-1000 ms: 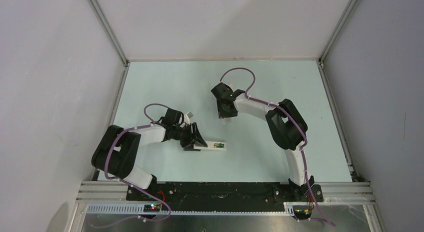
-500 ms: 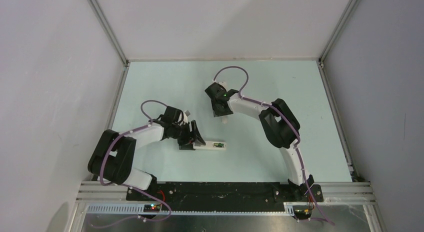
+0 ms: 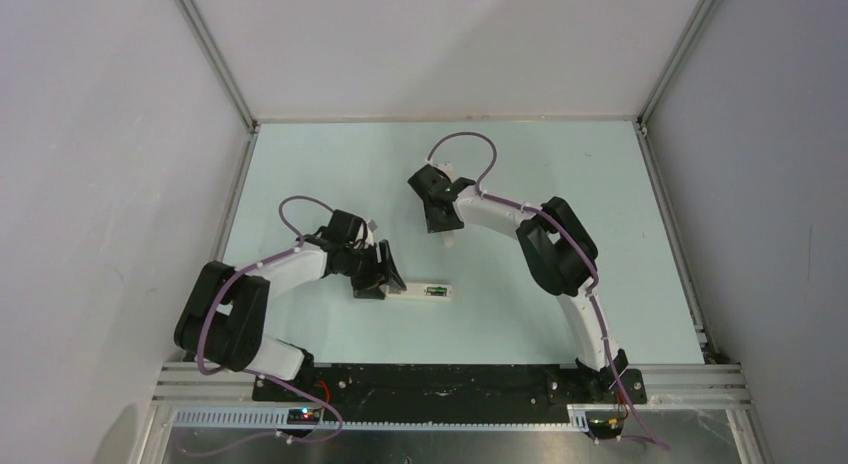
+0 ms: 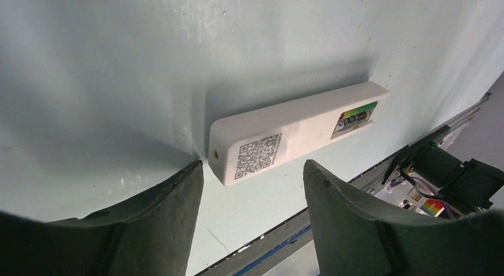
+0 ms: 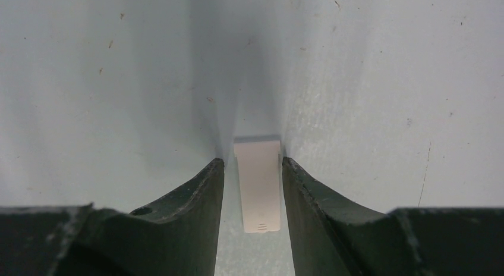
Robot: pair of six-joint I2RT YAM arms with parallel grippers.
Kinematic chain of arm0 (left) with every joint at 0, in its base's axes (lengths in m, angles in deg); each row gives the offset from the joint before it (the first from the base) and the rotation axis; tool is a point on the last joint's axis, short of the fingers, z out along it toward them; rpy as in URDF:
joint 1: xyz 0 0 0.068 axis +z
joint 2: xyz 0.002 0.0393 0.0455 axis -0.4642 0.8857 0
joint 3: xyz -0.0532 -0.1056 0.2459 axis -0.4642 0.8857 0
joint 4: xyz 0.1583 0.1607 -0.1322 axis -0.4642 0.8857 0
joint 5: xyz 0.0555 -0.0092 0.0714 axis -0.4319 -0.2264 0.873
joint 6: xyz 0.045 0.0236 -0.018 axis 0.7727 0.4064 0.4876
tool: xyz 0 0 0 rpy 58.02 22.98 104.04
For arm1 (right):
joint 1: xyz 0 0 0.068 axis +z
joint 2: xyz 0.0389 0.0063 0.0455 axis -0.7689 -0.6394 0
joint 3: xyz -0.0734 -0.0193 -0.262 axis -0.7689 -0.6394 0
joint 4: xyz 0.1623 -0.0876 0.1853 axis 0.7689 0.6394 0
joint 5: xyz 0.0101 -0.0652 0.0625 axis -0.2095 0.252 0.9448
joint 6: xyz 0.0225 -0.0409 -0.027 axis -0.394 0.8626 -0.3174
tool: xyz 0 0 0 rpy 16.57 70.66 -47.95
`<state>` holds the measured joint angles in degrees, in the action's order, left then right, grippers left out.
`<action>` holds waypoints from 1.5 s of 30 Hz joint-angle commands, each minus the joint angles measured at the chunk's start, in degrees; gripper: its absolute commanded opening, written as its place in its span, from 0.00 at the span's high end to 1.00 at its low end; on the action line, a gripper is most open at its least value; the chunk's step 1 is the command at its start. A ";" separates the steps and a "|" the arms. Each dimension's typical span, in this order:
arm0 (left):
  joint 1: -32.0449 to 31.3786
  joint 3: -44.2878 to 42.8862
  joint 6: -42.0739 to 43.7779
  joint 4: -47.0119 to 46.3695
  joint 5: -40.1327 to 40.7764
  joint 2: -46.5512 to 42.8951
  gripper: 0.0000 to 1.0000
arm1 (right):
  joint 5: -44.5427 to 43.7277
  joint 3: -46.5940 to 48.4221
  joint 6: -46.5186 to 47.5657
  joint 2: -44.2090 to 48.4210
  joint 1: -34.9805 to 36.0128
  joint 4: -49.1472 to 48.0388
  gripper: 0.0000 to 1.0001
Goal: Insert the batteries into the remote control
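Note:
The remote control [image 3: 415, 292] lies back-up on the table, a slim white bar with a QR label; it also shows in the left wrist view [image 4: 297, 130]. Greenish batteries [image 4: 355, 116] sit in its recess at the far end, also seen from above [image 3: 436, 290]. My left gripper [image 4: 254, 166] is open and empty, its fingertips just short of the remote's near end [image 3: 383, 284]. My right gripper [image 5: 252, 161] is open and low over the table [image 3: 445, 229], straddling the small flat white cover piece [image 5: 258, 187].
Grey walls and aluminium rails enclose the pale green table [image 3: 560, 164]. The black base rail [image 3: 450, 379] runs along the near edge and shows in the left wrist view [image 4: 416, 163].
My left gripper has drawn back a little to the left along the remote's end. My right gripper has shifted slightly left and farther back, staying over the cover piece.

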<state>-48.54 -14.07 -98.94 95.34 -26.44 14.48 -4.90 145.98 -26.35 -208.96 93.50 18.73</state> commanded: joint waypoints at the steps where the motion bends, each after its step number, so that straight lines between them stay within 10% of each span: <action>1: -0.13 -0.43 3.38 3.57 7.23 -0.53 0.31 | -1.13 1.31 -1.67 -0.90 -1.14 3.82 0.55; 21: -1.75 -6.01 4.61 4.42 13.27 -10.31 0.29 | 1.21 1.11 -3.07 -0.07 -2.01 3.58 0.71; 45: -7.67 -3.51 0.46 -27.69 16.68 -3.10 0.29 | 7.07 -1.34 -6.27 6.19 -5.05 3.63 0.60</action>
<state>-55.12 -16.23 -98.55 71.93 -12.08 9.78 1.86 144.10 -32.07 -204.72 88.43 21.36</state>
